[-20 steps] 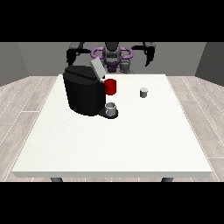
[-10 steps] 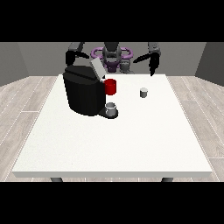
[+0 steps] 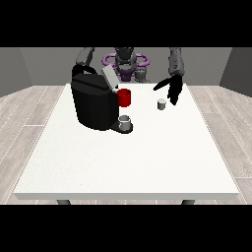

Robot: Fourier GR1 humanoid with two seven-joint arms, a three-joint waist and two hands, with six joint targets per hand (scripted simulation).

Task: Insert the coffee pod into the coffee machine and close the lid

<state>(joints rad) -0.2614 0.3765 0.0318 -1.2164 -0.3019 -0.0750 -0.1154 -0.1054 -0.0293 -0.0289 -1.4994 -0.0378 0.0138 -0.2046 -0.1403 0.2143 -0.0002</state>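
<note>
A black coffee machine [image 3: 93,104] stands on the white table [image 3: 128,157] at the left of middle, its grey lid [image 3: 109,77] raised and tilted back. A red part [image 3: 124,97] shows at its front, and a small grey cup [image 3: 126,121] sits on its drip tray. The small grey coffee pod [image 3: 161,104] stands on the table to the right of the machine. The hand at the view's right [image 3: 173,89] hangs just above and right of the pod, fingers pointing down and spread, not touching it. The hand at the view's left is partly hidden behind the machine.
The robot's torso [image 3: 126,63] with purple rings is behind the table's far edge. Wide bare table surface lies in front of the machine and pod. Wooden floor surrounds the table.
The arm at the view's right has come down and forward, from raised near the robot's shoulder to just above the coffee pod. The machine and pod have not moved.
</note>
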